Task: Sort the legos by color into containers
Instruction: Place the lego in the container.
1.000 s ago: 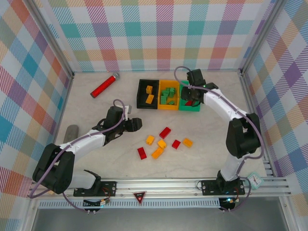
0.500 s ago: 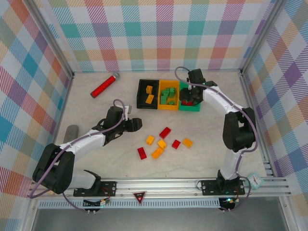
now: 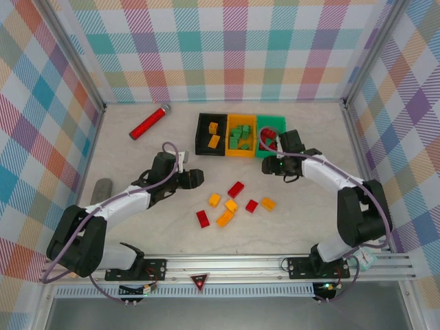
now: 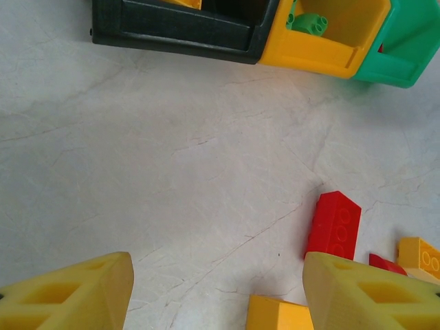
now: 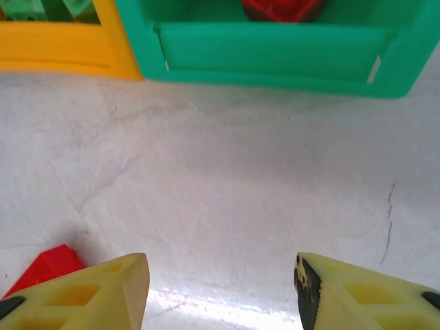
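Seven loose legos (image 3: 231,205) lie in a cluster on the table's near middle: three red and four yellow-orange, none touching a gripper. Just beyond them on the left, the left gripper (image 3: 194,178) hovers low with its jaws wide and nothing between them; its wrist view looks past the fingers at a red brick (image 4: 333,223) and the row of bins. On the right, the right gripper (image 3: 269,166) sits between the cluster and the bins, jaws parted and empty, just short of the green bin (image 3: 271,118).

Farther back stand the three joined containers. The black bin (image 3: 201,134) holds orange bricks, the orange-yellow bin (image 3: 241,154) holds green ones, and the green bin holds red ones.

The step in hand looks like a fresh pick. Next, the right gripper would need to come down squarely over the nearest red lego (image 3: 251,205), straddle it without nudging its orange neighbours, close, and carry it to the green bin.
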